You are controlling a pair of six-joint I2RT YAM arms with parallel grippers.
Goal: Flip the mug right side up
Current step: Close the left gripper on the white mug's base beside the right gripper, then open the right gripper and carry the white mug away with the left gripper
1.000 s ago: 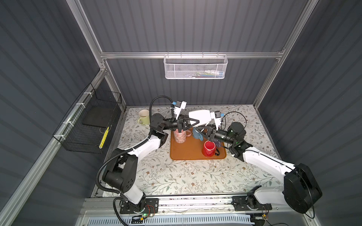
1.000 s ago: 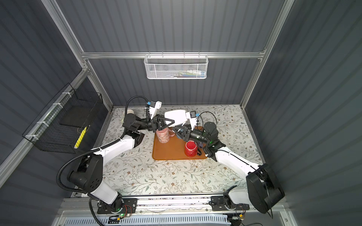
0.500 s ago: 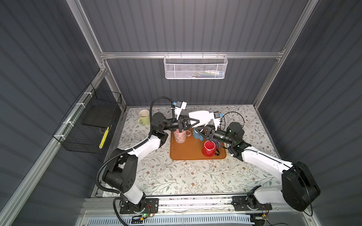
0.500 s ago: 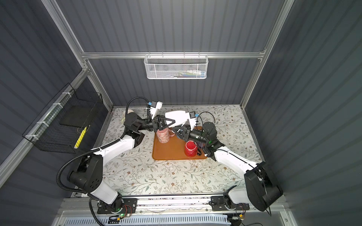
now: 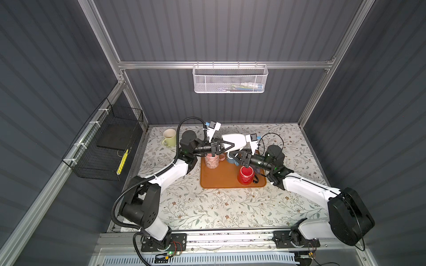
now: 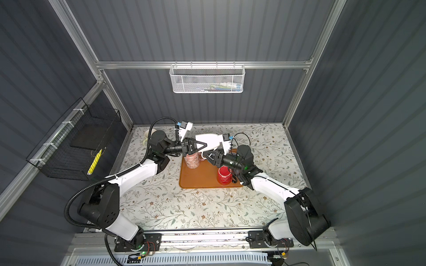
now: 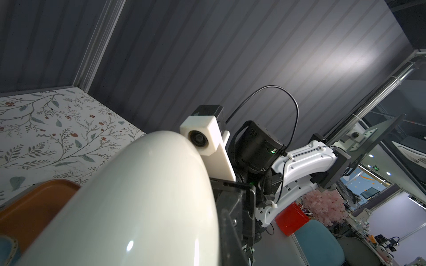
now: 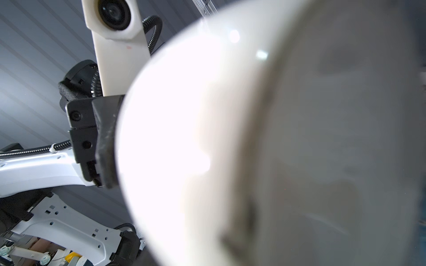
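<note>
A white mug [image 5: 234, 141] hangs on its side in the air above the orange tray [image 5: 221, 182]; it also shows in a top view [image 6: 208, 141]. My left gripper [image 5: 230, 146] is shut on its left end. In the left wrist view one black finger [image 7: 232, 216] lies against the glossy mug [image 7: 138, 195]. My right gripper [image 5: 234, 157] sits just under the mug's right end. The mug [image 8: 253, 138] fills the right wrist view and hides that gripper's jaws.
On the tray stand a pink patterned mug [image 5: 212, 161], a red mug [image 5: 246, 176] and a blue object [image 5: 231, 160]. A pale yellow mug [image 5: 169, 137] sits at the back left. A black wire basket [image 5: 103, 147] hangs on the left wall, a white mesh basket [image 5: 230, 79] on the back wall.
The white mug stays in the air in much the same place. My right gripper has shifted slightly under it; the left arm has sunk a little.
</note>
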